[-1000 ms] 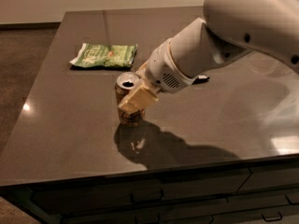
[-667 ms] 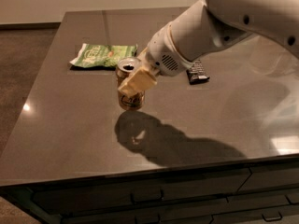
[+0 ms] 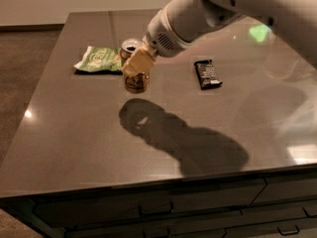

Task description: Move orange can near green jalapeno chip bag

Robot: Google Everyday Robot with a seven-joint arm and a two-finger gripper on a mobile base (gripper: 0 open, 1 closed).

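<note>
The orange can [image 3: 134,79], tan-orange with a silver top and dark hole, hangs tilted in the air above the dark table [image 3: 74,133]. My gripper [image 3: 137,66] is shut on the can, its tan finger across the can's side. The white arm reaches in from the upper right. The green jalapeno chip bag [image 3: 99,59], flat and crinkled green and white, lies on the table just left of the can, close to it. The can's shadow falls on the table below and in front of it.
A black candy bar [image 3: 207,74] lies on the table to the right of the can. The table's front edge runs along the bottom, with drawers [image 3: 153,212] below. Floor lies to the left of the table.
The gripper has lifted the can off the table and carried it back and up, toward the chip bag. The can now hangs beside the bag's right end.
</note>
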